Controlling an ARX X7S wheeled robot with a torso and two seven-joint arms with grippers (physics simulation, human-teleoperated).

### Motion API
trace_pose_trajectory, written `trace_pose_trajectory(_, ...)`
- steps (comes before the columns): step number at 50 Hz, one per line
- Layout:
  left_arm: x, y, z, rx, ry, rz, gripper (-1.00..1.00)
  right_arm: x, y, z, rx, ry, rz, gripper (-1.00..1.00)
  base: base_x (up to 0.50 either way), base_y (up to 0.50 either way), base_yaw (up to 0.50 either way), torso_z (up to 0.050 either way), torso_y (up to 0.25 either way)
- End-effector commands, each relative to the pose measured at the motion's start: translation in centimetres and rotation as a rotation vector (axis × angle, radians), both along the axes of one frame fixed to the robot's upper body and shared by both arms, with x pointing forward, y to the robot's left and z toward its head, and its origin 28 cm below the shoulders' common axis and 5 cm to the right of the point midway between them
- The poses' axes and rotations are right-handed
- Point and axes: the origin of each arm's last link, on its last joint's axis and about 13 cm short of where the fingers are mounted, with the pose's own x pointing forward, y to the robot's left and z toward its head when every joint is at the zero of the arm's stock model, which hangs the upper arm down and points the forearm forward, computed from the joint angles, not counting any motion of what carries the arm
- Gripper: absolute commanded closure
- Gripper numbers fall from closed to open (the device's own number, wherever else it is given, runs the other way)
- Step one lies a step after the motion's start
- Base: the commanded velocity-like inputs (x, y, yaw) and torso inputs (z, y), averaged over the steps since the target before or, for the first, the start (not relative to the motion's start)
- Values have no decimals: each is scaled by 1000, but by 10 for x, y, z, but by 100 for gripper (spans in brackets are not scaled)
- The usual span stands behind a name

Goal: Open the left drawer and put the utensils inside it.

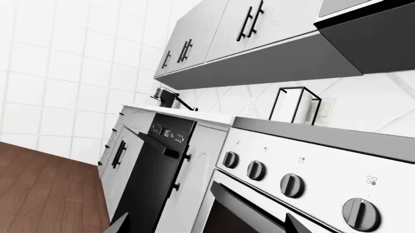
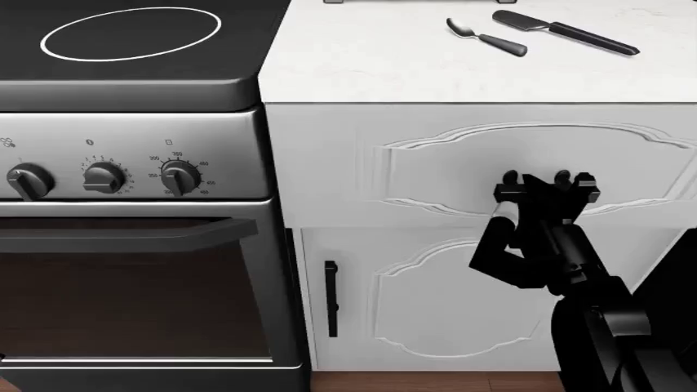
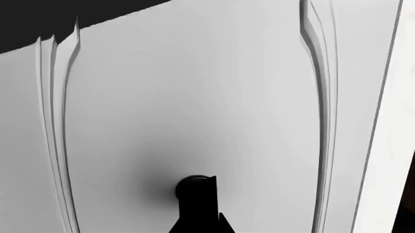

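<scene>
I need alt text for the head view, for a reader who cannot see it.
The right gripper is at the closed drawer, at its handle. A spoon and a spatula lie on the counter above; an oven stands alongside.

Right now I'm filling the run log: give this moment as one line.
phase: reaching handle | right gripper: at drawer front | drawer: closed | spoon, spatula: on counter | left gripper: idle
</scene>
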Motion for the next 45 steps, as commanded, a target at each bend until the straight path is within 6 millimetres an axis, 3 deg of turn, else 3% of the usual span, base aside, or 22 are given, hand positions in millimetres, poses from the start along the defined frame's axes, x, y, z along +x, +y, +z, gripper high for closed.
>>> trace_pose_trajectory(1, -1, 0, -1, 3, 1, 10, -100, -21, 15, -26, 96, 175, 102, 100, 0, 0, 0, 0, 0)
trace_pose_trajectory(45, 0, 0, 1, 12, 1, 9, -100, -77, 16, -26, 70, 190, 220, 100, 0, 2, 3, -1, -2)
